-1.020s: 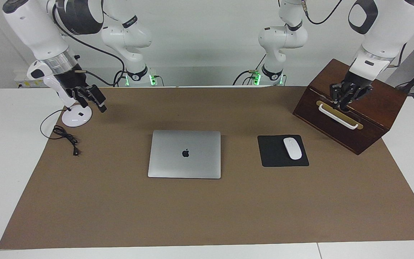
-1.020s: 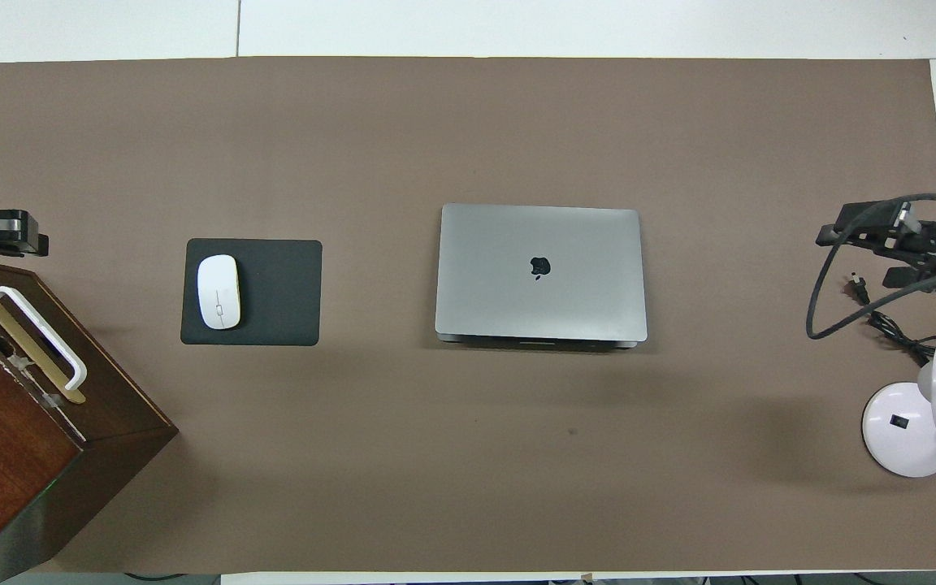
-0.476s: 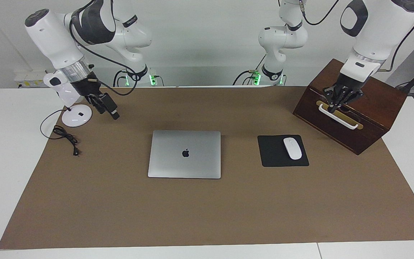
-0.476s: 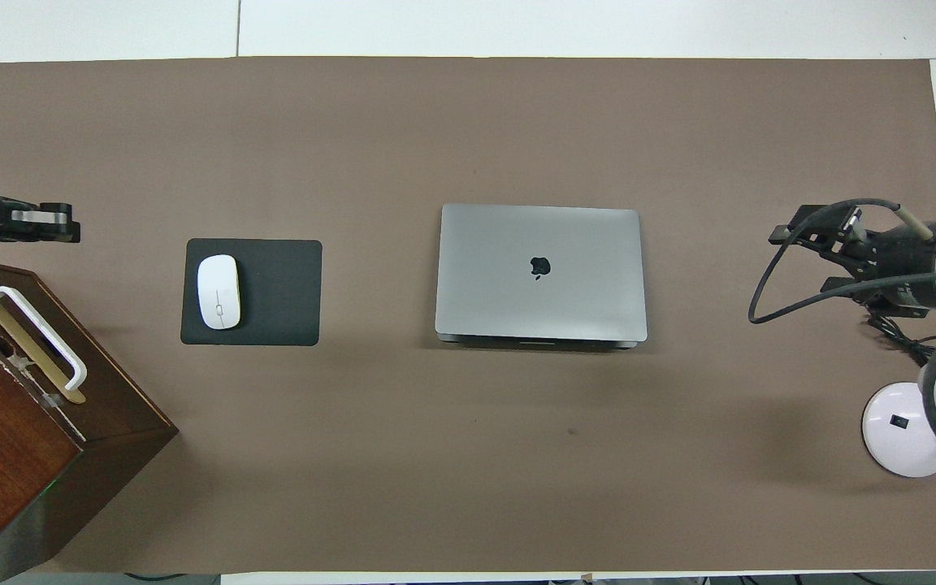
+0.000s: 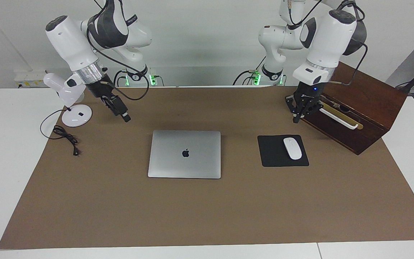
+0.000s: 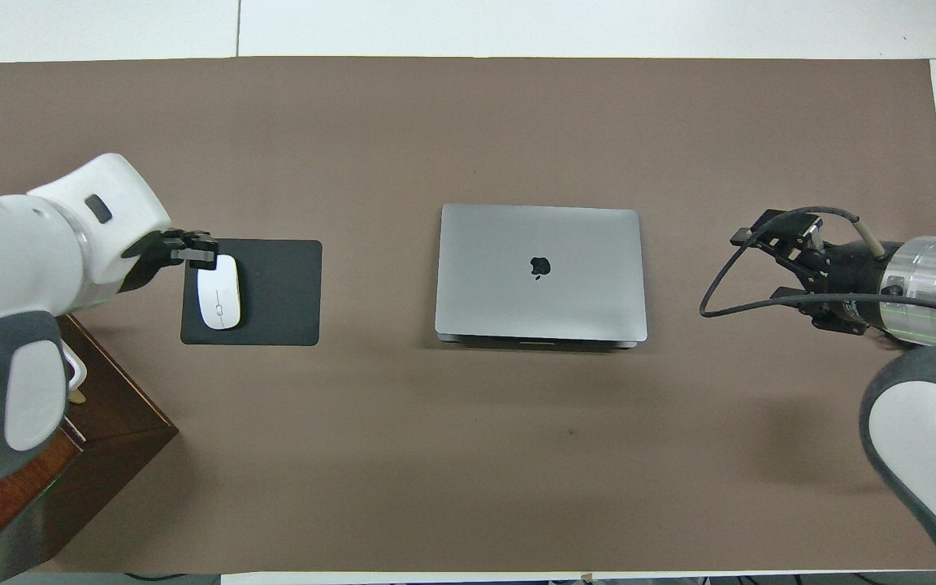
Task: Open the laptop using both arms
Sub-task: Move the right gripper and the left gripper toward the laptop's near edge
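Note:
The laptop [image 5: 184, 154] lies shut and flat in the middle of the brown mat, with the dark apple logo on its silver lid; it also shows in the overhead view [image 6: 539, 272]. My left gripper [image 5: 298, 117] hangs in the air beside the wooden box's corner, over the mat and the mouse pad's edge [image 6: 194, 250], toward the left arm's end from the laptop. My right gripper [image 5: 123, 116] is open and empty in the air over bare mat [image 6: 763, 264], toward the right arm's end from the laptop. Neither touches the laptop.
A black mouse pad [image 5: 275, 154] with a white mouse [image 5: 292, 148] lies beside the laptop toward the left arm's end. A dark wooden box [image 5: 368, 108] with a white handle stands there too. A white desk lamp [image 5: 74, 115] and its black cable [image 5: 67, 138] sit at the right arm's end.
Both arms have swung in from the table's ends toward the laptop. The left gripper left the box's handle for the mouse pad's edge. The right gripper moved away from the lamp.

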